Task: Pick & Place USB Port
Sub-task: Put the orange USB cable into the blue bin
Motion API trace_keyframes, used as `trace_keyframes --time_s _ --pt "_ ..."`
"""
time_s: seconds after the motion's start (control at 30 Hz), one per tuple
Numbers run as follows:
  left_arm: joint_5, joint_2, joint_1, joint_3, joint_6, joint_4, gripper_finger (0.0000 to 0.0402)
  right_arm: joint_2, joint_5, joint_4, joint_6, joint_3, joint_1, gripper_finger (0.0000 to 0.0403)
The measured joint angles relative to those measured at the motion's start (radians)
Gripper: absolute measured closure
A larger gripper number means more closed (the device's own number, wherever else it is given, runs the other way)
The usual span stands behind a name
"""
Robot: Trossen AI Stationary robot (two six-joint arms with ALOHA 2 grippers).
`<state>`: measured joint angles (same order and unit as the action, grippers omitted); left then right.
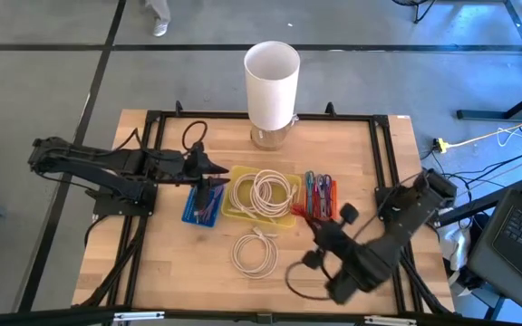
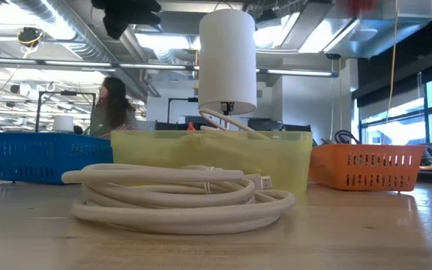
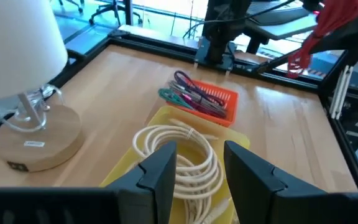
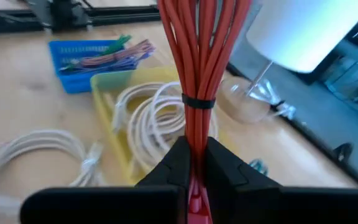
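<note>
The left claw (image 1: 214, 168) hovered with its fingers parted and empty over the blue basket (image 1: 196, 210), beside the yellow tray (image 1: 236, 210). The right claw (image 4: 194, 163) was clenched on a bundle of red cables (image 4: 197, 56), held above the worktop (image 1: 170, 263) near the orange basket (image 1: 299, 210) beneath. To place well, it should probably lower the dangling loop fully inside before releasing.

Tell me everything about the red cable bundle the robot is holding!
The red cable bundle is a bunch of thin, shiny red cords, plastic-looking, tied together by a small black band. The right gripper has its fingers shut on it below that band. Seen from its wrist, the cords run straight away from the fingers and spread a little past the band. From above, the bundle shows at the edge of the orange basket, next to the yellow tray.
</note>
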<state>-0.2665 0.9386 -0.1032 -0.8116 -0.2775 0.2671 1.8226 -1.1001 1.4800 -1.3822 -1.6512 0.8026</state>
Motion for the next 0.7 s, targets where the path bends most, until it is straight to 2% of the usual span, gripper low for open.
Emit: trace_keyframes --time_s 0.2,0.37,0.47,0.7 --pt "0.074 0.094 -0.012 0.0 0.067 -0.143 0.0274 0.0 0.001 -0.122 0.268 0.0 -0.124 0.0378" --pt "0.226 0.209 -0.072 0.0 0.247 -0.486 0.0274 -0.01 0.003 -0.229 0.443 0.0 -0.183 0.0378" --pt "0.311 0.276 -0.092 0.0 0.311 -0.686 0.0274 -0.037 0.018 -0.352 0.579 0.0 -0.199 0.0378" --pt "0.293 0.414 -0.077 0.001 0.321 -0.887 0.0274 -0.102 0.128 -0.726 0.976 0.0 -0.204 0.0378"
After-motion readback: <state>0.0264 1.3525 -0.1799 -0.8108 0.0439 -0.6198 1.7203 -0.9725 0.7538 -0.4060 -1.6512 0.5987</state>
